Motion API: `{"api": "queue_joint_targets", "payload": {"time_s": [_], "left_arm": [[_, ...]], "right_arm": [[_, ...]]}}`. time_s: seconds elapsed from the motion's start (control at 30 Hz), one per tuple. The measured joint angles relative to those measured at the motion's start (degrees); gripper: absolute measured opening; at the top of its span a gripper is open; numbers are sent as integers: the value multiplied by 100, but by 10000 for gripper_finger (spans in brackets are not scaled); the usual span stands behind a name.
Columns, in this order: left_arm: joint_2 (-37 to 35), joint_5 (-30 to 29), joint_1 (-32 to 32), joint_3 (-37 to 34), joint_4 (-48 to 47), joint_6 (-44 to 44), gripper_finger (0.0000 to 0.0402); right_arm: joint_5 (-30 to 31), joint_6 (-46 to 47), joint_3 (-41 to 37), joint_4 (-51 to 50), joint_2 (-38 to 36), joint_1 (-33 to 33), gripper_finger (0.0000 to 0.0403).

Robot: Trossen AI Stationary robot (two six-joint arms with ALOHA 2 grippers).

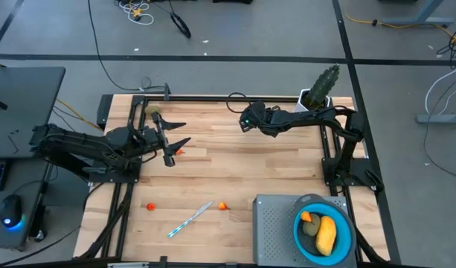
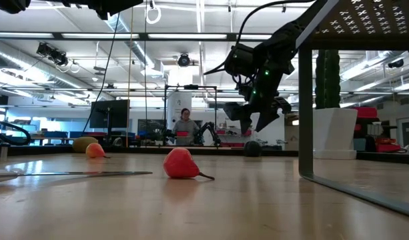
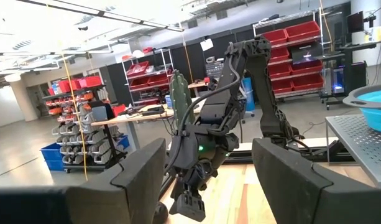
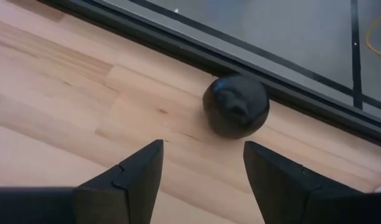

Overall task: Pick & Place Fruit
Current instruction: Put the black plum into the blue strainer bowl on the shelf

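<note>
A black ball [image 4: 235,105] rests on the wooden table close to the dark rail at its far edge; it also shows as the black ball [image 2: 252,148] in the low view. My right gripper [image 4: 202,149] hovers open just short of it, slanting down, with nothing between its fingers. My left gripper [image 1: 175,135] waits open above the table's left side. A yellow oblong fruit [image 1: 326,234] lies in the blue bowl [image 1: 345,240]. An olive-brown oval fruit [image 1: 155,117] lies near the far left. Small orange-red fruits [image 1: 149,206] [image 1: 223,206] sit on the wood near the front.
The bowl stands on a grey perforated stand [image 1: 276,223] at the front right. A green cactus in a white pot [image 1: 320,89] stands at the far right corner. A thin white-and-blue stick [image 1: 190,219] lies near the front edge. Bare wood spans the table's middle.
</note>
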Motion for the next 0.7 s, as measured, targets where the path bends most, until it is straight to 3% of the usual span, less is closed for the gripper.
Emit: {"api": "queue_joint_targets", "payload": {"time_s": [0.43,0.57,0.7], "left_arm": [[1,0,2,0,-25,-64,248],[-1,0,2,0,-25,-93,248],[1,0,1,0,-25,-84,248]], "right_arm": [[155,403,-11,-489,0,507,234],[566,661,-227,-726,-4,340,234],[496,863,-557,-569,-4,-43,234]]}}
